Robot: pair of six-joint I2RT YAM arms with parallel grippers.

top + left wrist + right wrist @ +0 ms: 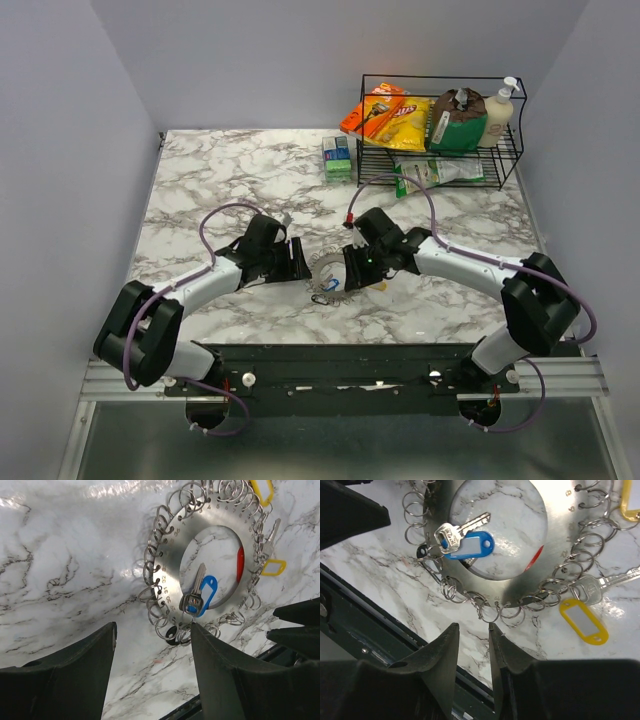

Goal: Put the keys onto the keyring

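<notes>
Left gripper, jaws wide and empty, faces the near rim of the keyring, its blue-tagged key pointing away (right gripper opposite, narrowly parted, holding nothing).

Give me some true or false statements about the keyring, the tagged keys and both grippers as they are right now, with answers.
1. The key with the blue tag lies inside the central opening of the keyring. True.
2. The left gripper is clamped on a key. False: its jaws stand wide open with nothing between them.
3. The yellow tag lies inside the keyring's opening. False: it lies outside the outer edge.
4. A wire rack holding snack bags stands at the far right of the table. True.
5. The right gripper holds the keyring. False: the narrow gap between its fingers is empty.
</notes>
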